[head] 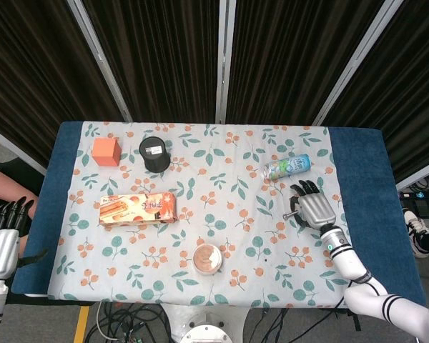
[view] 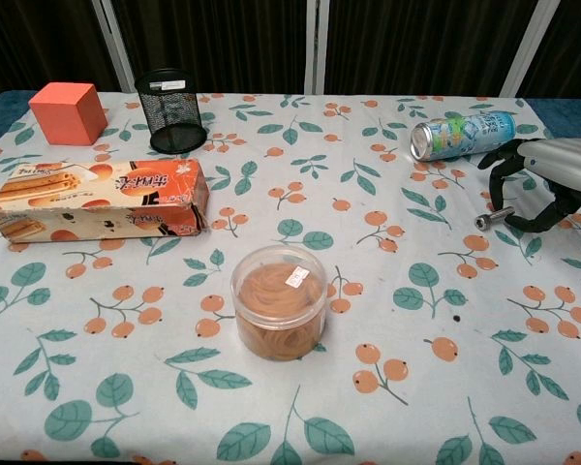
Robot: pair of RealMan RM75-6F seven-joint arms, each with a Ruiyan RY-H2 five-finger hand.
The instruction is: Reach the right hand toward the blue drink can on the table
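The blue drink can [head: 287,167] [view: 462,135] lies on its side at the right of the flowered tablecloth. My right hand [head: 313,207] [view: 545,179] hovers low just on the near right of it, a short gap away, palm down. Its fingers are arched and apart, and a small silver pin is between them and the thumb. The pin [view: 494,215] shows under its thumb side. My left hand [head: 3,236] hangs off the table's left edge, fingers apart and holding nothing.
A clear tub of rubber bands [view: 279,301] stands near the front middle. A long snack box [view: 97,200] lies at the left. A black mesh cup [view: 171,109] and an orange cube [view: 70,112] stand at the back left.
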